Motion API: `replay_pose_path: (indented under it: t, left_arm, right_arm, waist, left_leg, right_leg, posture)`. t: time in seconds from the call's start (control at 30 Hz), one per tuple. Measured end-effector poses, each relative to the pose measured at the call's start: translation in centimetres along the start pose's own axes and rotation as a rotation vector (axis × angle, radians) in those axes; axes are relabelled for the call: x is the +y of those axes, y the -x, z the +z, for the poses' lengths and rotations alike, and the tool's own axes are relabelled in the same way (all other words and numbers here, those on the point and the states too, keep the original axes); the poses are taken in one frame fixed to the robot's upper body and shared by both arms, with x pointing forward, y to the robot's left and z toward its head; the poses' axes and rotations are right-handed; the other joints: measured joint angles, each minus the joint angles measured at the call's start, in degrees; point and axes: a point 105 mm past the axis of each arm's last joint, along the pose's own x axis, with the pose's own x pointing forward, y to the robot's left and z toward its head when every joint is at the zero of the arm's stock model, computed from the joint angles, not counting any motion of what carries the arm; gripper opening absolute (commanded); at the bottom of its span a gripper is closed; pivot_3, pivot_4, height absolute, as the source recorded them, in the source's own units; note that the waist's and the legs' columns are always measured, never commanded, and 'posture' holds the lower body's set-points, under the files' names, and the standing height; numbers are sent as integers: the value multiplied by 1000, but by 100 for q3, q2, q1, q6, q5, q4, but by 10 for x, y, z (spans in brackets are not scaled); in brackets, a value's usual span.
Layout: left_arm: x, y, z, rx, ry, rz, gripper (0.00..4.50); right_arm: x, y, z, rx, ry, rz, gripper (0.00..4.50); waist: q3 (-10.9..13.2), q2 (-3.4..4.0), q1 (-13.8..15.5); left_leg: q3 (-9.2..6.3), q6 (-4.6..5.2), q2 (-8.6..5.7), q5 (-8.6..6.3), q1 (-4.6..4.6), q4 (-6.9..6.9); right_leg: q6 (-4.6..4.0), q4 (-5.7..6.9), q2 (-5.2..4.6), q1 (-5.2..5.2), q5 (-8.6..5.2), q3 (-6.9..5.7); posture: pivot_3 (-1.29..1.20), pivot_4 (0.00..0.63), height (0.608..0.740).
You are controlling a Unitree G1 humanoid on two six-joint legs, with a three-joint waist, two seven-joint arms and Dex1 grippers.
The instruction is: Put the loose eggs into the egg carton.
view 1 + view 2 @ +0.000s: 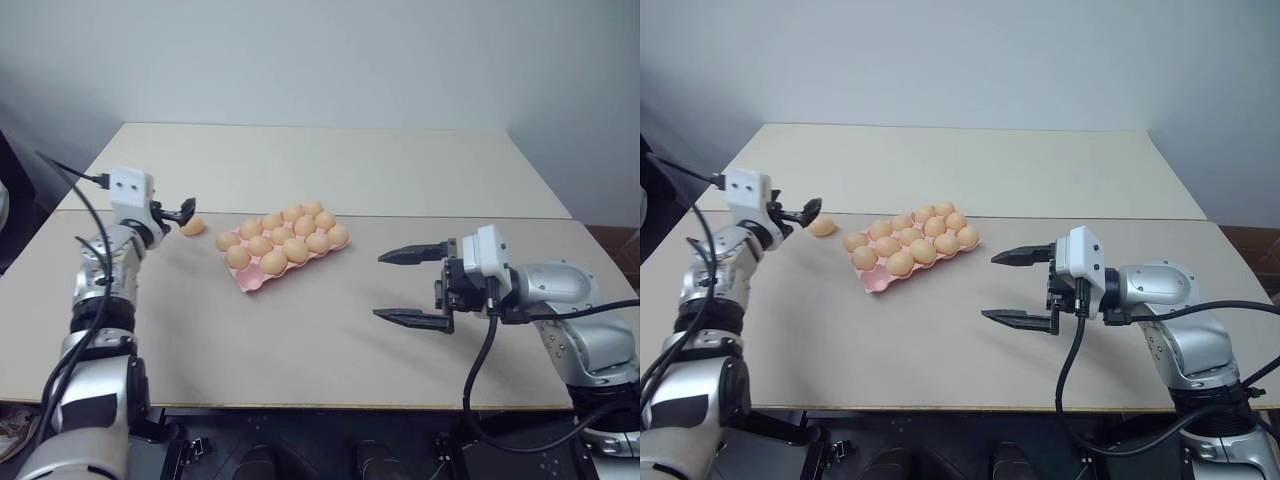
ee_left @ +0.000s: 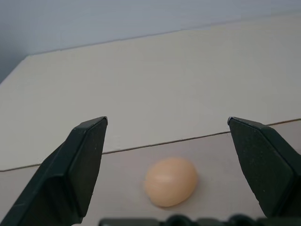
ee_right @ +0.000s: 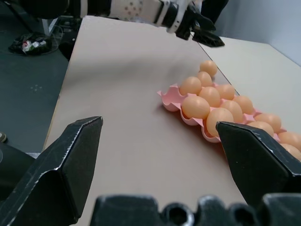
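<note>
Out on the robot's left, the left arm reaches forward with its left gripper (image 1: 183,213) held level, fingers spread wide and empty, right beside the one loose egg (image 1: 192,226) that lies on the table (image 1: 300,340) just left of the egg carton (image 1: 281,245); in the wrist view that egg sits between the two fingers. Meanwhile the right arm is bent across the table, its right gripper (image 1: 410,287) pointing left toward the carton, well apart from it, fingers wide and holding nothing. Eggs fill all but one of the pink carton's cups.
</note>
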Motion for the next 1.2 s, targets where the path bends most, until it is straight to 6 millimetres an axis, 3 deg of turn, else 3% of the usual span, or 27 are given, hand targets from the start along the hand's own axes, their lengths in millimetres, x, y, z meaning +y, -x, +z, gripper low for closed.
replay_pose_path:
  t: [0.27, 0.87, 0.97, 1.2]
  left_arm:
    - [-6, -10, -25, 89, 54, 70, 4449]
    - [-7, -13, -37, 166, 132, 151, 4449]
    - [-10, -13, -42, 184, 145, 148, 3926]
    - [-9, -12, -44, 197, 153, 159, 1576]
  right_arm:
    - [5, 5, 3, 18, 12, -26, 4500]
    - [9, 2, 10, 20, 43, -56, 4500]
    - [11, 2, 12, 18, 48, -56, 4500]
    - [9, 3, 12, 24, 43, -70, 4500]
  waist:
    - [1, -1, -3]
    - [1, -2, 1]
    - [1, -2, -1]
    - [1, -2, 2]
  left_leg:
    - [-15, 1, 0, 0, -20, 21]
    - [-28, 0, -1, 0, -24, 26]
    - [-29, 0, -1, 0, -24, 26]
    - [-30, 0, -1, 0, -25, 27]
  right_leg:
    - [2, 4, -1, -4, 1, -13]
    - [3, 4, -1, 0, 1, -26]
    - [3, 5, -1, 0, 1, -26]
    - [3, 5, -2, 0, 1, -27]
  posture:
    - [0, 150, 740]
    - [0, 150, 740]
    - [0, 150, 740]
    - [0, 150, 740]
